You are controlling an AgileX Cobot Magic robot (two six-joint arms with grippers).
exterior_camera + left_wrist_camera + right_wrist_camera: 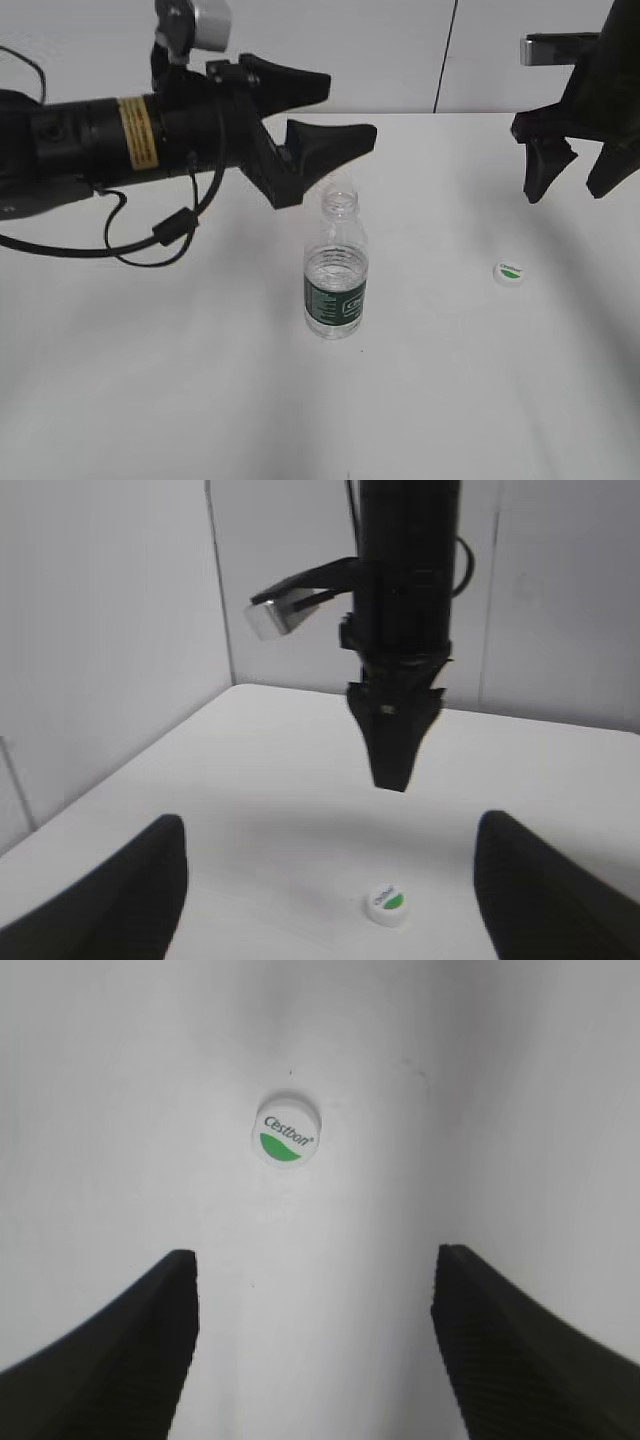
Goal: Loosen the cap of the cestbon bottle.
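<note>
Left end effector (325, 115) stood apart, empty, above bottle mouth. Right end effector (567, 172) apart, empty, above cap (509, 272). Cap lay off bottle on worktop (150, 380), well right of cestbon bottle (336, 268). Bottle upright, neck open, part-filled. Judged: loosening complete; next move only retreat.

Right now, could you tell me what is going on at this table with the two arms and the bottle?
Neither arm is holding anything. The cestbon bottle stands upright and uncapped near the middle of the white table, partly filled with water. Its cap lies flat on the table to the bottle's right, logo side up. The left gripper hangs open above and just behind the bottle's neck, and the right gripper hangs open above the cap. So the cap is already off.
</note>
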